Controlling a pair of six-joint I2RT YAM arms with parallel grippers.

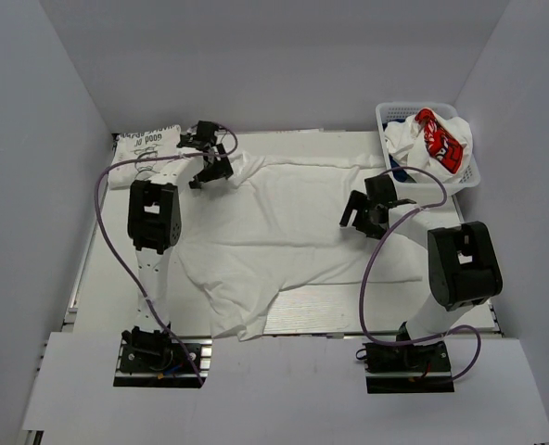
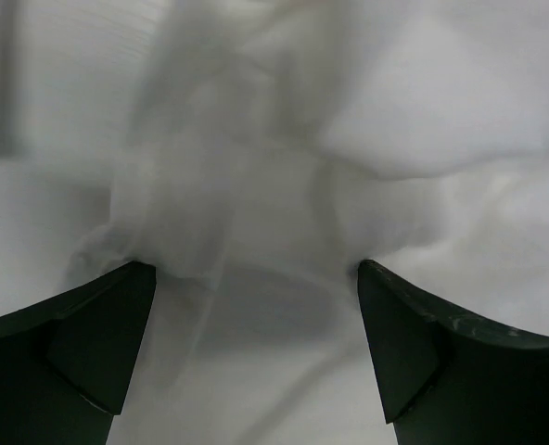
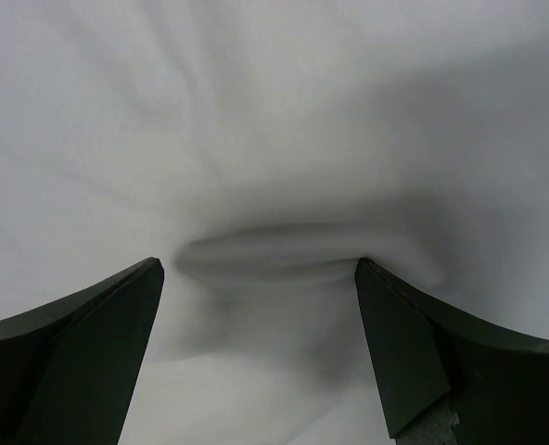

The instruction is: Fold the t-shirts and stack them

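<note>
- The left gripper [image 2: 256, 273] stood with its jaws wide apart and empty, close over a bunched far-left edge of the white t-shirt [image 1: 293, 222].
- The right gripper [image 3: 261, 264] was equally wide open, holding nothing, above that shirt's right side.
- The shirt lay spread across the table [image 1: 330, 320].
- A folded tee [image 1: 145, 148] with black lettering sat in the far left corner.
- More tees [image 1: 439, 139] filled the basket [image 1: 382, 116] at far right.

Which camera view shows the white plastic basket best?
The top external view: the basket shows at the far right corner, its rim and lattice clear. Both wrist views show only white t-shirt cloth, no basket.
</note>
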